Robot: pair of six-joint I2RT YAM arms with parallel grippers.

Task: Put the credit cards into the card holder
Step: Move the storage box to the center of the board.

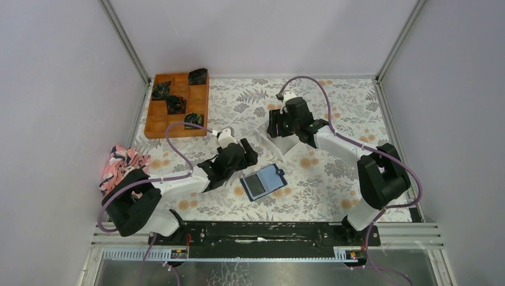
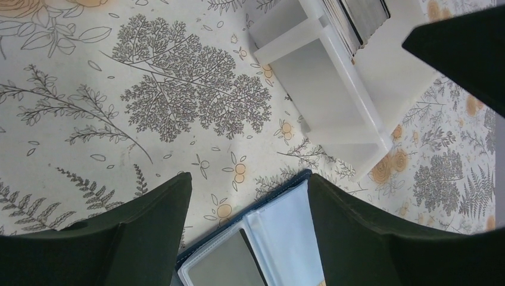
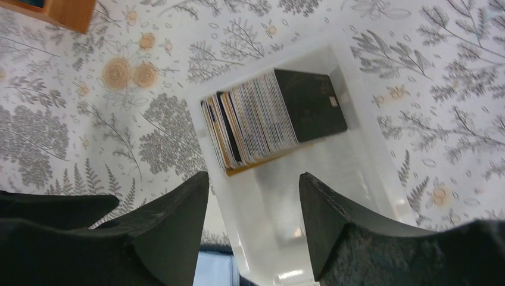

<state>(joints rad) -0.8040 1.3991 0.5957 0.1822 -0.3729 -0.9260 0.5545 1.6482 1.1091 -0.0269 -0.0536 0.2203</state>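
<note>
Thin pale and dark plastic credit cards (image 3: 268, 119) stood stacked in the white open-topped box (image 3: 268, 208), upper centre of the top view. The navy folding card holder (image 1: 263, 182) lay open mid-frame. The left gripper (image 2: 250, 220) and right gripper (image 3: 253, 220) gaped empty, so filling seemed hardly begun.

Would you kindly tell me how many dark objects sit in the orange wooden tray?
4 dark objects in the orange tray: one far right, one far left, one in the middle, one near right. Dividers may hide more.
</note>
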